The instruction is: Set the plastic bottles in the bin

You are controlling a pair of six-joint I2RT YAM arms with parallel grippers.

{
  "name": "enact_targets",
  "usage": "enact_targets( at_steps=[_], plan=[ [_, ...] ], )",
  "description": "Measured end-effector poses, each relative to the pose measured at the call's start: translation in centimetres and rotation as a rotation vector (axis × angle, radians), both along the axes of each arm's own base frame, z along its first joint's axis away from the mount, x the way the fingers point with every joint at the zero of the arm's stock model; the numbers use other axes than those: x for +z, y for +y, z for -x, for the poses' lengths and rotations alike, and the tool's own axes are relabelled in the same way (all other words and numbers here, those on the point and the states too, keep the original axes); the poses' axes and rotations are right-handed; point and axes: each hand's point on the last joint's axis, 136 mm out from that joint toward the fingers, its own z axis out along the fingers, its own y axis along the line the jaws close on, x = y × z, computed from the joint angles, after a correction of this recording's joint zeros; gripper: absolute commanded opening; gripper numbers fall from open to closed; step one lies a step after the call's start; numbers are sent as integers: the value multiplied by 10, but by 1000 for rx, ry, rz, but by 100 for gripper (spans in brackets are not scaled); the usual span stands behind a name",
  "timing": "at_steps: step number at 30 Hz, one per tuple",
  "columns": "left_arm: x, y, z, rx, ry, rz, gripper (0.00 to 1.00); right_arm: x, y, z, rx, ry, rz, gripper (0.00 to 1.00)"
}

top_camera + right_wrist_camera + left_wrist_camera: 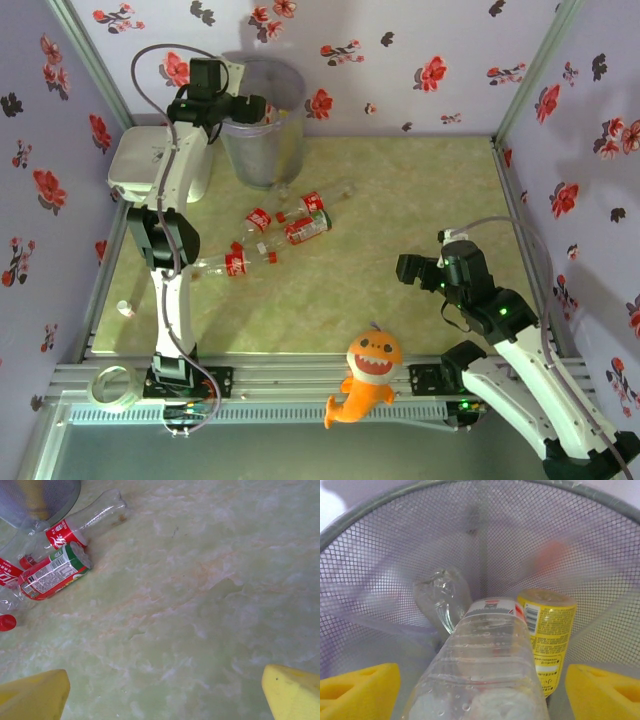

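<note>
Left gripper [254, 108] above the bin [262, 160], jaws apart, clear bottle [482, 665] loose between them, right gripper [407, 272] jaws wide over the bench [400, 190], red-labelled bottles [305, 228] lying near the bin.

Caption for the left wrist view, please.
Open left end effector over the mesh bin, a clear bottle between its fingers, a yellow can and a crumpled clear bottle lying inside.
</note>
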Motion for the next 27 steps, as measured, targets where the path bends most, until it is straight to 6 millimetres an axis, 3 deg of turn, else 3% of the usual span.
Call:
enact_targets(
  at_steps=[6, 10, 13, 15, 19, 21, 23, 25, 27],
  plan=[
    [7, -3, 10, -12, 0, 20, 99, 0, -1, 1, -3, -2, 2, 99],
    [36, -3, 30, -22, -35, 25, 100, 0, -1, 1, -3, 0, 3, 99],
    [73, 4, 59, -19, -84, 18, 100, -1, -1, 0, -1, 4, 8, 99],
    [95, 13, 89, -7, -116, 5, 100, -3, 0, -1, 2, 6, 12, 99],
    [113, 32, 153, 26, -144, -9, 100, -8, 2, -5, 11, 20, 32, 99],
    [103, 42, 186, 48, -129, -12, 100, -11, 4, -8, 17, 30, 45, 99],
    [79, 53, 211, 91, -75, -4, 100, -15, 5, -11, 22, 43, 58, 99],
    [46, 61, 227, 146, 9, 6, 100, -17, 7, -14, 25, 46, 62, 99],
    [-3, 70, 242, 213, 133, 16, 100, -15, 10, -19, 27, 35, 60, 99]
  ],
)
